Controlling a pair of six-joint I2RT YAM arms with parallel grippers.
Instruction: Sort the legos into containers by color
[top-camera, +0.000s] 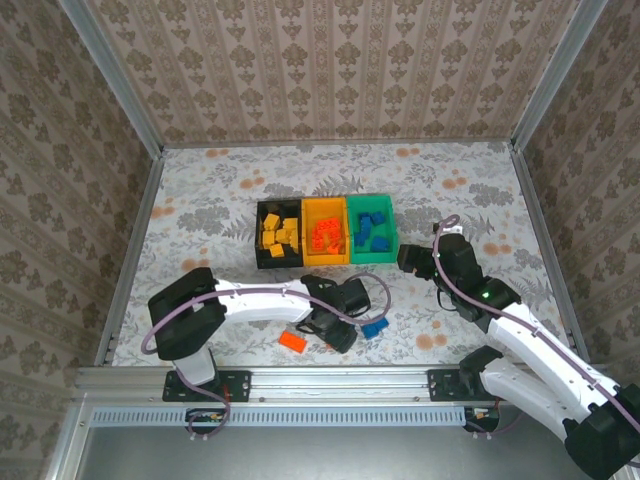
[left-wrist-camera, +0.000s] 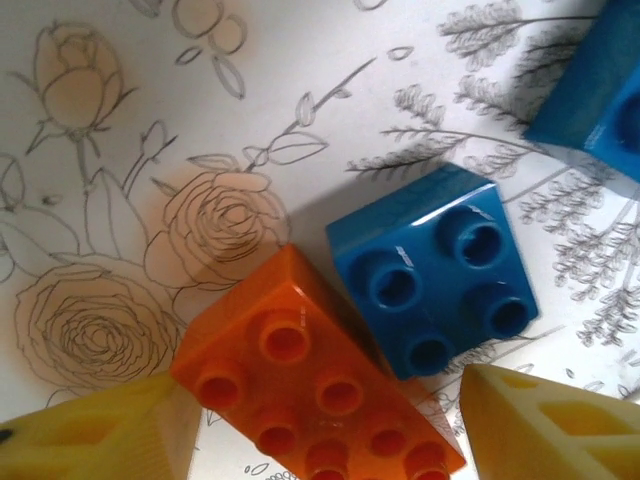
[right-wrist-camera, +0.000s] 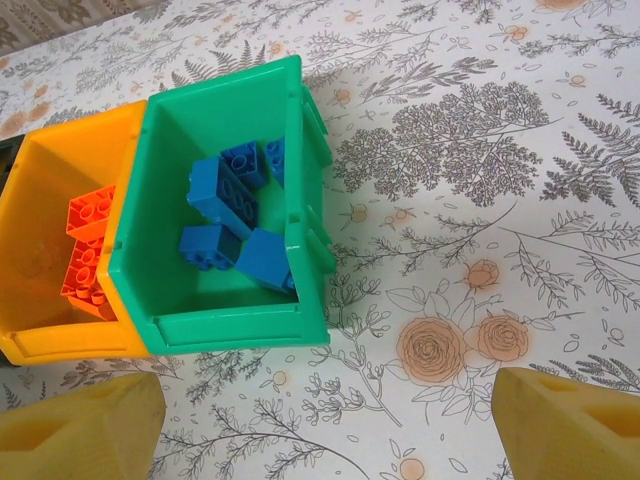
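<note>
the left gripper (left-wrist-camera: 320, 395) sits low over the desk (left-wrist-camera: 120, 120), jaws partly open on either side of a red-orange brick (left-wrist-camera: 290, 350), a blue brick (left-wrist-camera: 435, 275) touching it. the right gripper (right-wrist-camera: 325, 400) hangs wide open and empty near the green bin (right-wrist-camera: 300, 150), which holds blue bricks (right-wrist-camera: 225, 195).

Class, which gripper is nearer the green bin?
Right. The right gripper sits just right of the green bin; the left gripper is farther, toward the near edge, over an orange brick.
</note>
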